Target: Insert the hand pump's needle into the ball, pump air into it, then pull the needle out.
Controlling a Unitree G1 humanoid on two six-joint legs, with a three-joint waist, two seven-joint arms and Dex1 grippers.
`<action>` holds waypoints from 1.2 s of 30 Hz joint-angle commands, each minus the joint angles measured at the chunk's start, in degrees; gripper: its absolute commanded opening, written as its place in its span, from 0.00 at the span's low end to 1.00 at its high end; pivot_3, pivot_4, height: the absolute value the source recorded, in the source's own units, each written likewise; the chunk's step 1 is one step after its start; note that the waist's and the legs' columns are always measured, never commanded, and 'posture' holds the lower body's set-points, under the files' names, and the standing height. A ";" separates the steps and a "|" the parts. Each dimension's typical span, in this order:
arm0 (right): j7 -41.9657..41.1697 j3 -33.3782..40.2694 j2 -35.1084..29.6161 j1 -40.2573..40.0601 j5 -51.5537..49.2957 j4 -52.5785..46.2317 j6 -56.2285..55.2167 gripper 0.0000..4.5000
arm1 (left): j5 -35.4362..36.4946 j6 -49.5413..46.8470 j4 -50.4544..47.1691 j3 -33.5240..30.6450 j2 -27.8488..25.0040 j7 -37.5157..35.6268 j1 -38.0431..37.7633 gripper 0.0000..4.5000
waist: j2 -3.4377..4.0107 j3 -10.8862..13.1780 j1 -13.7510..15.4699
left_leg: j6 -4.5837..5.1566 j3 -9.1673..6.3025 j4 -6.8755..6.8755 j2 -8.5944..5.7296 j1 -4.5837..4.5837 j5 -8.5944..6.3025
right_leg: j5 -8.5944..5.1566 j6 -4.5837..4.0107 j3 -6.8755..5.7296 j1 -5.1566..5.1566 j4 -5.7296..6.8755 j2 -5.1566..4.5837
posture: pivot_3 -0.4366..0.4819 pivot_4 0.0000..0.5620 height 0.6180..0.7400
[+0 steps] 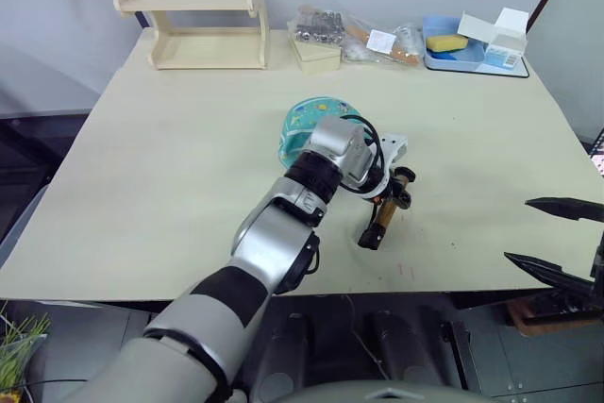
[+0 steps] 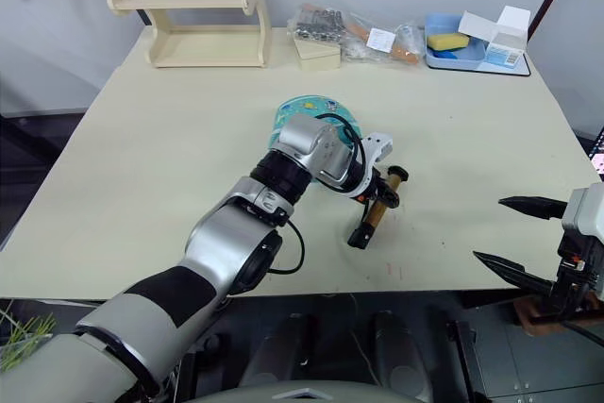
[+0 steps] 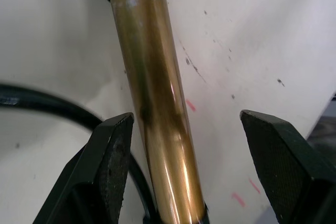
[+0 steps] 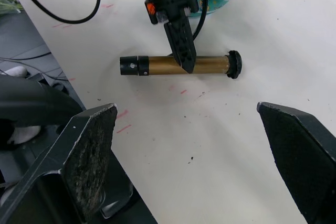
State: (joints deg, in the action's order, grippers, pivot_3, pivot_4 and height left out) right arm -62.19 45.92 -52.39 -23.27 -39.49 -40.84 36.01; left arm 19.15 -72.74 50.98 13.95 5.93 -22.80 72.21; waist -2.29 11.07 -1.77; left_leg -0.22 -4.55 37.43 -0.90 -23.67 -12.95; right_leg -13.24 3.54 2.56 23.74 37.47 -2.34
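Currently, near the frame's centre, the left gripper (image 3: 184, 150) straddles the hand pump (image 1: 381, 217), its fingers (image 3: 113, 156) spread wide on either side of the gold barrel and not yet touching it. Just up-left of the pump, the ball (image 1: 307, 125) sits half hidden behind the arm. At the lower right edge, the right gripper (image 1: 557, 238) hangs released, well apart from both. The barrel could roll away if one finger meets it first, and the looped hose (image 3: 47, 103) might get pinched.
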 commanded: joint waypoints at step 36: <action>29.42 -9.38 4.01 13.01 -20.20 -4.39 12.14 1.00 | 3.49 24.42 -53.39 -4.14 -15.33 -25.36 -32.24 0.23 | 0.17 -0.05 0.45 | 0.13 0.19 0.22 0.08 0.04 -0.03 | 0.27 -0.06 0.43 0.11 0.20 -0.37 | 0.48 0.27 1.00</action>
State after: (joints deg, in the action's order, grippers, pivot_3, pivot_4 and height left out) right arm -35.76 36.41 -48.72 -11.08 -56.94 -44.31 47.41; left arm 24.12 -54.83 2.22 8.65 -9.04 -47.98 40.69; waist -2.13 11.01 -1.32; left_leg -0.09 -4.33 37.65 -0.81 -23.61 -12.98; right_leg -12.97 3.48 3.04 23.85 37.65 -2.71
